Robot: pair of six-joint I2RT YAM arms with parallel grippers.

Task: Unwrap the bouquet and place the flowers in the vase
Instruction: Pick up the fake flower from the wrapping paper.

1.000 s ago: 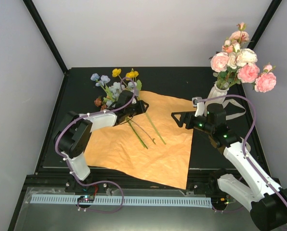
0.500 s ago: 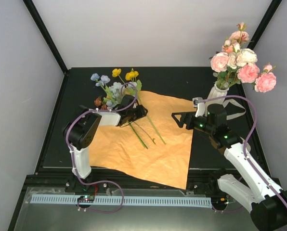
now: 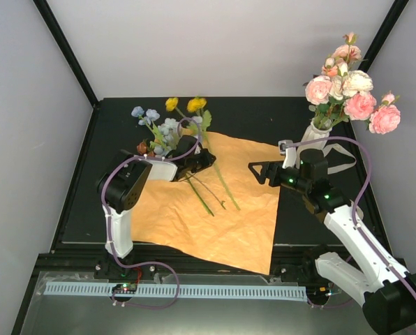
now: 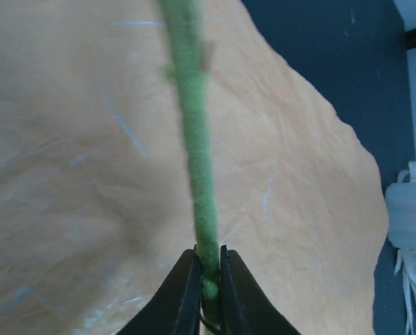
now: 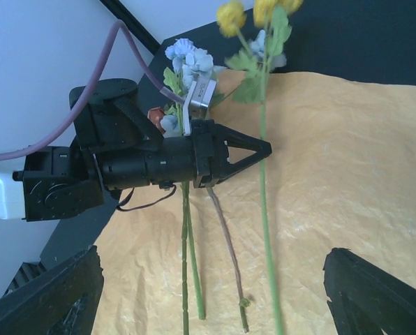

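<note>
My left pincer (image 4: 209,252) is pressed together on a fuzzy green stem (image 4: 194,125). Its own camera shows the stem wedged between the two black tips and running straight out ahead of them, blurred by closeness. That view says nothing of what the stem carries. My right wrist camera, looking across at the left pincer (image 5: 262,148), shows the same stem (image 5: 264,188) passing its tips, with leaves and yellow blooms (image 5: 230,14) at one end and the bare length stretching the other way. Under the grip lies the orange paper (image 4: 68,174), spread flat and crinkled. The right wrist view also shows the other loose stems (image 5: 195,279) lying on the sheet just beside the held one, and the blue blooms (image 5: 187,56) bunched behind the left pincer's wrist. From above, the left pincer (image 3: 208,159) sits at the far edge of the paper (image 3: 215,223). My right pincer (image 3: 254,173) hangs well apart from it across the sheet, spread wide with nothing between its fingers (image 5: 54,293), which its own camera catches only at the frame's lower corners. Past the right pincer, farther from the left one, the white vase (image 3: 318,132) stands upright on the black table (image 3: 264,115). It already holds pink and cream flowers (image 3: 347,87), and cream ribbon (image 3: 344,166) trails at its foot.
</note>
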